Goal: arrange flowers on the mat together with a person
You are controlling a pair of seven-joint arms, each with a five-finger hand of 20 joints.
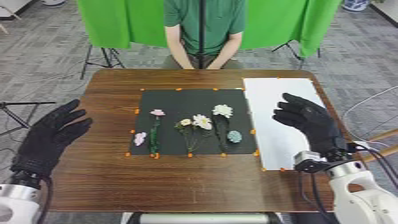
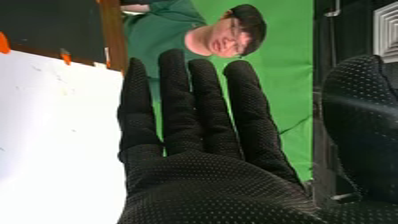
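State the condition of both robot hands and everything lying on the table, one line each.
Left hand: open, raised
Right hand: open, raised
Black mat: spread flat
White sheet: spread flat
Stemmed pink flower: lying on mat
Pink bloom at left: lying on mat
White flowers: lying on mat
Blue-green piece: lying on mat

The green curtain [image 1: 293, 25] is running off the head view's top edge; near the centre, the white flowers [image 1: 202, 122] are blurring. A right wrist view edge is cutting off the black mat [image 2: 49, 25].
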